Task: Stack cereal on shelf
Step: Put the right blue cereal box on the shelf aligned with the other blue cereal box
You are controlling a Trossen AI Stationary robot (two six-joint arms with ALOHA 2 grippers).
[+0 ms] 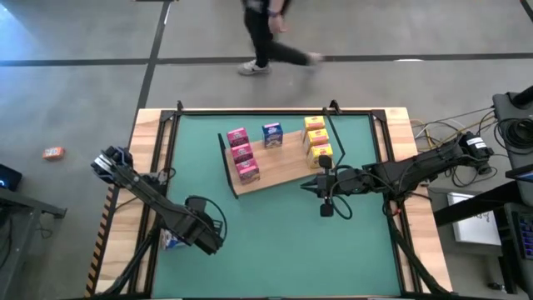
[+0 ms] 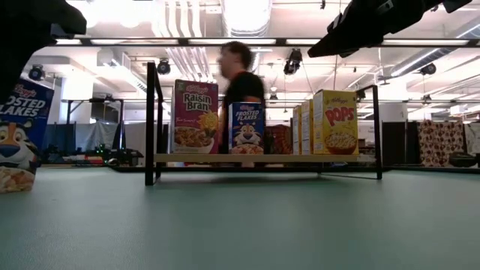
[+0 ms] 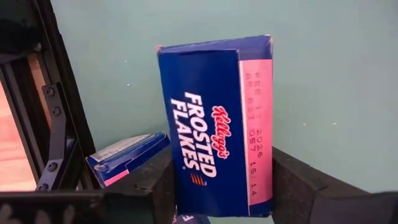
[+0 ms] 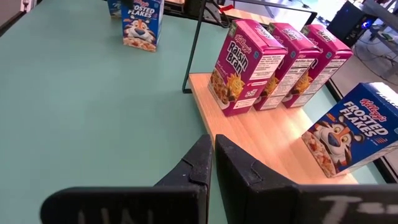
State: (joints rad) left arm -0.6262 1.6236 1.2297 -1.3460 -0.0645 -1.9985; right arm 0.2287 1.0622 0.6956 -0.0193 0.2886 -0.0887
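Cereal boxes (image 1: 241,152) line the shelf (image 1: 275,173) on green mat (image 1: 275,242); left tool (image 3: 221,186) straddles a blue box (image 3: 217,124), right tool (image 4: 213,163) closed.

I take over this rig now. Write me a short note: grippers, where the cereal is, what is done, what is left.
Left gripper: at the table's near-left edge, jaws around an upright blue Frosted Flakes box, grip not confirmed.
Right gripper: shut, empty, beside the shelf.
Done: three pink boxes, one blue box, three yellow boxes on the shelf.
Left: this blue box and another standing beside it.
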